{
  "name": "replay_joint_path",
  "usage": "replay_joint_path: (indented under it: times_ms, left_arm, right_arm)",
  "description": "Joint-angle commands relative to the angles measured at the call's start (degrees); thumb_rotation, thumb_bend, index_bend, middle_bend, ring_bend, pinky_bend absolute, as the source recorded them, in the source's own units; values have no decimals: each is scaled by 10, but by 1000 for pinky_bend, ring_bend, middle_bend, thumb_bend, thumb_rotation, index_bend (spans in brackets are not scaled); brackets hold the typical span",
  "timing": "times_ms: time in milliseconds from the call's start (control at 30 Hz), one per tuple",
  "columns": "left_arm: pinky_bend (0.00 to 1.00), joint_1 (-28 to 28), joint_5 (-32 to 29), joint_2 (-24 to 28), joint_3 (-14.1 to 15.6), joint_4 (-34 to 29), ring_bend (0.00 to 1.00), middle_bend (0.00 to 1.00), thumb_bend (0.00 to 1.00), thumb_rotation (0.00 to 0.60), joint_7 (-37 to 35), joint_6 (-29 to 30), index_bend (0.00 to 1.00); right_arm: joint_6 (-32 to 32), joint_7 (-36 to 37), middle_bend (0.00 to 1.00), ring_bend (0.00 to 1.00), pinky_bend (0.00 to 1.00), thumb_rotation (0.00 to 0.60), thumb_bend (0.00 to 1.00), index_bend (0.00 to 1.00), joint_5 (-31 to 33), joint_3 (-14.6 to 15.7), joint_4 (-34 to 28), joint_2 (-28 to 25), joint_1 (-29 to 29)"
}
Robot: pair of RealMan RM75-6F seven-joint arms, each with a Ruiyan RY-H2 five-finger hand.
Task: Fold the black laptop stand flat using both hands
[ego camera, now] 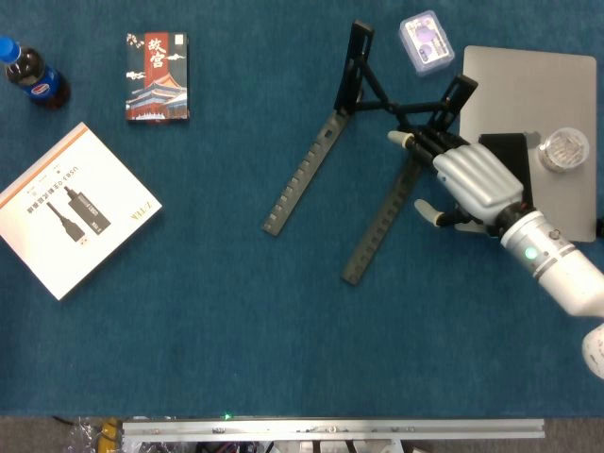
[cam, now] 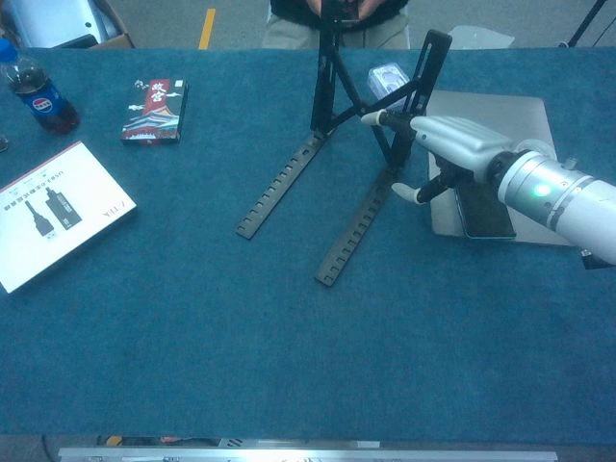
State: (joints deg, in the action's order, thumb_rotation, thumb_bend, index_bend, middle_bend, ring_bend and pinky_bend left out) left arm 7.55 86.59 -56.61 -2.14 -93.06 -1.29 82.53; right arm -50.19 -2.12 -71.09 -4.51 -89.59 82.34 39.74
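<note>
The black laptop stand [ego camera: 326, 142] is propped open in the upper middle of the blue table. Its two notched legs splay toward me and its two uprights rise at the back. In the chest view the stand [cam: 289, 178] shows the uprights tall with crossed links between them. My right hand [ego camera: 469, 179] hovers at the stand's right side with its fingers spread and holding nothing. The fingertips [ego camera: 401, 138] reach in by the links near the right upright, and I cannot tell whether they touch. The same hand [cam: 450, 144] appears in the chest view. No left hand shows in either view.
A silver laptop [ego camera: 557, 85] lies right of the stand, carrying a black phone [ego camera: 510, 146] and a round clear jar [ego camera: 563, 148]. A purple-topped box [ego camera: 426, 41] sits behind. At the left are a cola bottle [ego camera: 33, 74], a card box [ego camera: 157, 76] and a white USB adapter box.
</note>
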Motion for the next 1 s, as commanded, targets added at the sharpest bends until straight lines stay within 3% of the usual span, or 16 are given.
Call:
replay_joint_path:
  times_ms: [33, 233, 400, 667, 1000]
  left_arm:
    - [158, 0, 0, -1, 0, 0, 159, 247, 250, 600, 1, -1, 242]
    - [159, 0, 0, -1, 0, 0, 159, 247, 250, 600, 0, 2, 242]
    - [158, -2, -4, 4, -3, -1, 159, 247, 250, 600, 0, 6, 242]
    - [159, -1, -18, 3, -4, 1, 159, 247, 250, 600, 2, -4, 242]
    - [159, 5, -20, -2, -4, 2, 159, 247, 250, 600, 6, -17, 242]
  right_arm:
    - [0, -2, 58, 0, 122, 600, 350, 0, 0, -1, -2, -3, -1]
    - [1, 3, 58, 0, 122, 600, 350, 0, -8, -2, -15, -8, -3]
    - [-14, 31, 58, 0, 122, 600, 350, 0, -56, 3, -50, -23, -8]
    - [-104, 69, 58, 0, 122, 600, 350, 0, -163, -3, -120, -69, -29]
    - [-200, 53, 58, 0, 118, 600, 347, 0, -186, -22, -164, -129, -73]
